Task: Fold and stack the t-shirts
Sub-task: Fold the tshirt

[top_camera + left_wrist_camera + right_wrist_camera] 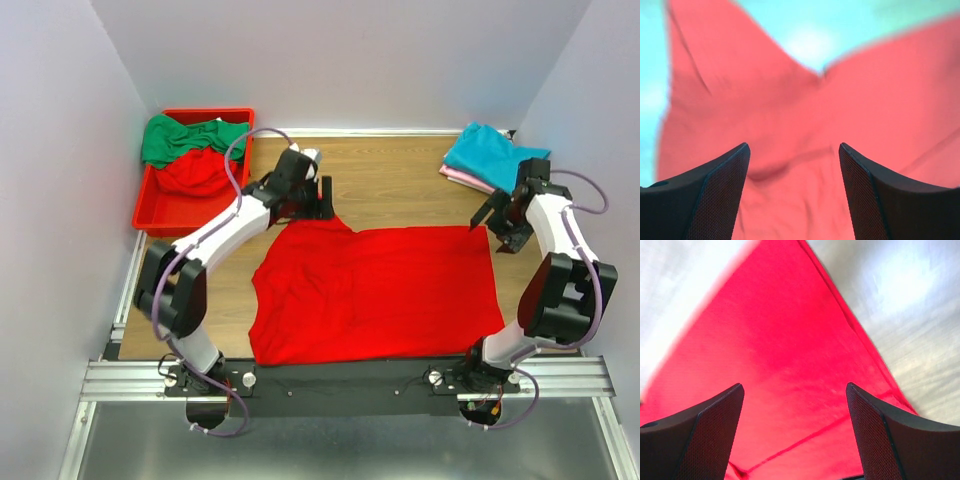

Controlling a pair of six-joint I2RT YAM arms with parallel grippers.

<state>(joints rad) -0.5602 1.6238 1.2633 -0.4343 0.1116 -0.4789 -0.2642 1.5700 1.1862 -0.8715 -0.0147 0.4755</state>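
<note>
A bright red t-shirt [375, 290] lies spread flat over the middle of the wooden table. My left gripper [321, 200] hovers over its far left corner. In the left wrist view it [792, 150] stands open, with wrinkled red cloth [790, 115] below and nothing between the fingers. My right gripper [497, 225] is at the shirt's far right corner. In the right wrist view it [795, 387] is open above the hemmed corner of the cloth [790, 355]. A teal t-shirt [490, 155] lies folded on a pink one [460, 177] at the back right.
A red plastic bin [150, 200] at the back left holds a crumpled green t-shirt [185, 138] and another red one [195, 175]. Grey walls close in the table on three sides. Bare wood [400, 180] shows between the bin and the folded pile.
</note>
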